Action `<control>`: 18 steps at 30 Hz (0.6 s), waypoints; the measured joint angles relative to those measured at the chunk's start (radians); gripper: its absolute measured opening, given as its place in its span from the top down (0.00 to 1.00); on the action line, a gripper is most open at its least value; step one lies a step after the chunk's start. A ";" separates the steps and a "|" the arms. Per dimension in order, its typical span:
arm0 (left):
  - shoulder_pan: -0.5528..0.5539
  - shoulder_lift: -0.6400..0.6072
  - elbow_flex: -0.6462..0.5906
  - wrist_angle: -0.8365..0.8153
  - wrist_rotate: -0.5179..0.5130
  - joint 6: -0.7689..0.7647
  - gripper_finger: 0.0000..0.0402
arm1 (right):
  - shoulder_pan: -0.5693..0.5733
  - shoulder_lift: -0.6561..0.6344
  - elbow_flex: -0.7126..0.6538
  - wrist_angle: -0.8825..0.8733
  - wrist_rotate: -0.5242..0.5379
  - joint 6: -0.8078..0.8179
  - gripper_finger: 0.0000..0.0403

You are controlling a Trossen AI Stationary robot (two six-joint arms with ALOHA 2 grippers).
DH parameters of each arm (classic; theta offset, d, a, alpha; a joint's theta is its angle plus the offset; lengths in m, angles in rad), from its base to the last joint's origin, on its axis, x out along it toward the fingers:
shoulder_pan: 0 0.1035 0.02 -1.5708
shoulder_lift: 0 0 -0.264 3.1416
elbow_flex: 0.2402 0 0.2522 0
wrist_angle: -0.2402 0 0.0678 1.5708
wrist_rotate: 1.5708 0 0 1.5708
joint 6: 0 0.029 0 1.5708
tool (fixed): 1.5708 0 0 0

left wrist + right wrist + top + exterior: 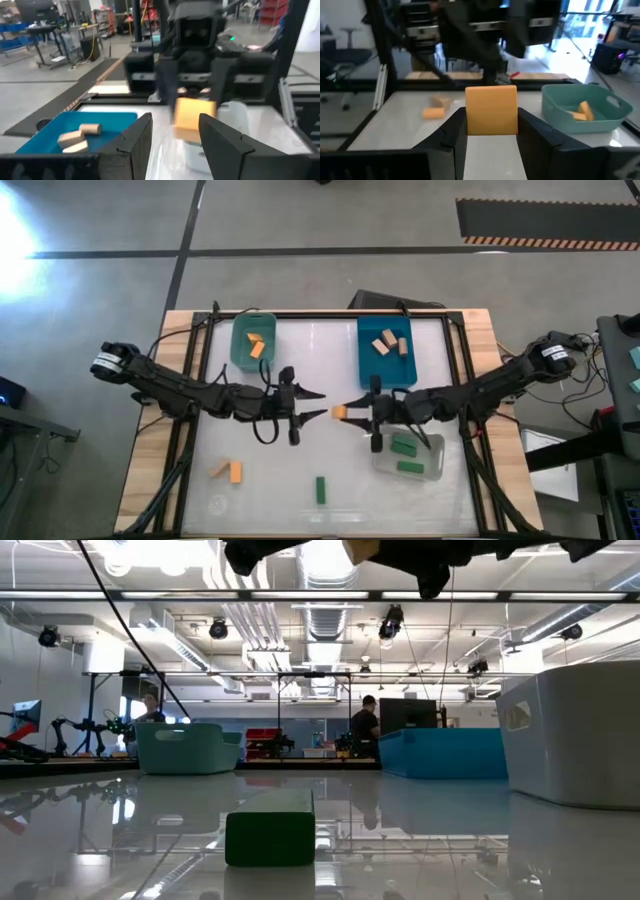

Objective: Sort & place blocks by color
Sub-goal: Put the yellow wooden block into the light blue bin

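My right gripper [352,412] is shut on an orange block [340,412] above the table's middle. The block also shows in the right wrist view [491,107]. My left gripper [320,405] faces it from the table's left, open. Its two fingers stand just short of the block [193,119], with a small gap. A teal bin [253,340] holds orange blocks, a blue bin [385,352] holds tan blocks, and a clear bin [408,452] holds green blocks. A green block [321,489], an orange block [236,472] and a tan block [219,470] lie flat on the table near its front. My right gripper pinches the orange block by its two opposite sides [470,127] between its two fingers. The fingers lie level and point toward the table's left. The block sticks out past the fingertips toward my left gripper, lifted clear of the table.
The teal and blue bins stand at the table's far edge and the clear bin at its right, under my right arm. In the low view the green block [270,827] lies in front. People stand in the room behind the table. A black frame rims the table.
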 joint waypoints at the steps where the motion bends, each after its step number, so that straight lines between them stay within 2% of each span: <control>1: 0.000 0.000 0.000 0.005 0.009 0.001 0.63 | -0.005 -0.001 -0.011 0.021 0.000 0.001 0.70; 7: 0.000 0.000 -0.003 0.020 0.093 -0.001 0.63 | -0.031 0.019 -0.030 0.111 -0.004 0.062 0.70; 18: 0.002 0.007 -0.003 0.026 0.099 -0.033 0.63 | -0.033 0.041 -0.009 0.147 -0.019 0.021 0.70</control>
